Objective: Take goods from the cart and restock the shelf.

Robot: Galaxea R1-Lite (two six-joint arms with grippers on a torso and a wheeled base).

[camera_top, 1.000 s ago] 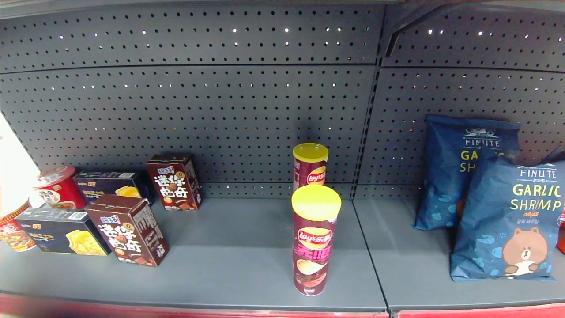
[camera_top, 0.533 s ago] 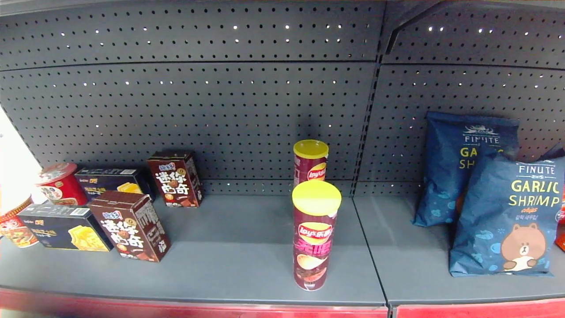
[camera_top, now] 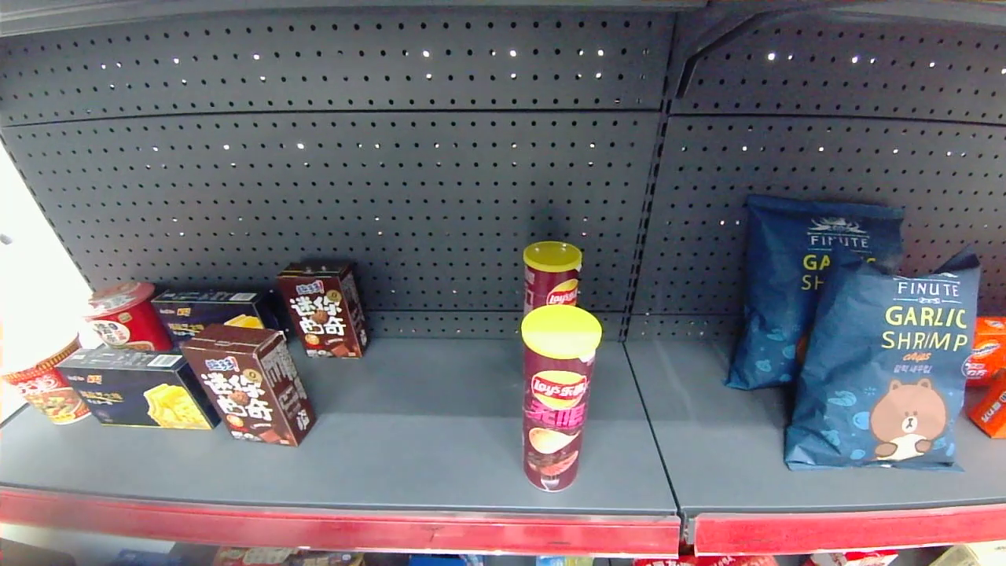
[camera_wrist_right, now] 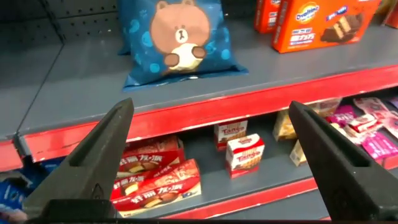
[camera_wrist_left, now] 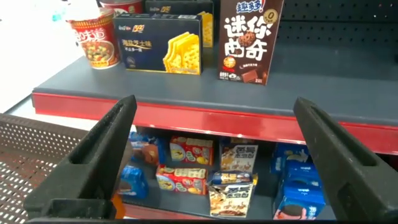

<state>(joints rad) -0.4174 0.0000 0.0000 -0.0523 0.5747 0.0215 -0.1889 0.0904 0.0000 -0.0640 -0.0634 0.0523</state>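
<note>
Grey shelf [camera_top: 409,456], noodle cups [camera_top: 126,318], boxes [camera_top: 251,385], two chip cans [camera_top: 559,397], blue snack bags [camera_top: 884,377]

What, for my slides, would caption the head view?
Front can and back can stand mid-shelf, boxes to the left, blue bags to the right.

Chip can [camera_top: 556,401] upright on grey shelf [camera_top: 409,464]; 2nd can [camera_top: 552,277] behind, seemingly upright.

Before me: dark grey perforated back panel [camera_top: 393,196], pinpoints of light showing through its holes. Slotted upright [camera_top: 651,236] splits two bays. Grey shelf [camera_top: 424,440] deck, red front strip [camera_top: 338,531]. Bright white glare [camera_top: 27,275] at far left.
</note>
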